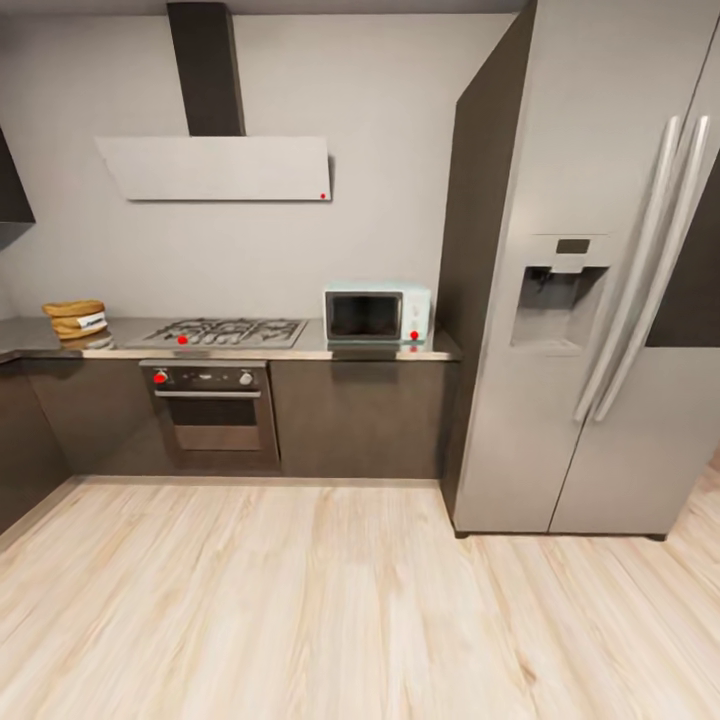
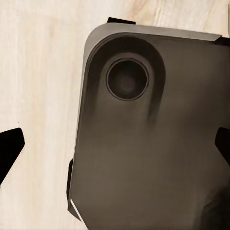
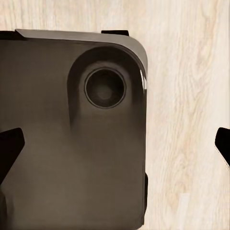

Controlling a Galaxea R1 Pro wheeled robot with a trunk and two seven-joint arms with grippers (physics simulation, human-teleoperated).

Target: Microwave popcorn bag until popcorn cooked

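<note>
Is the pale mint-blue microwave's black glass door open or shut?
Shut: the pale mint-blue microwave on the glossy grey countertop shows its black glass door flush with its front.

The left gripper (image 2: pixel 115 143) hangs pointing straight down over the robot's own dark base (image 2: pixel 158 143), its two black fingertips (image 2: pixel 10 146) spread wide apart. The right gripper (image 3: pixel 115 143) hangs likewise, fingertips (image 3: pixel 9 146) equally parted, holding nothing.
</note>
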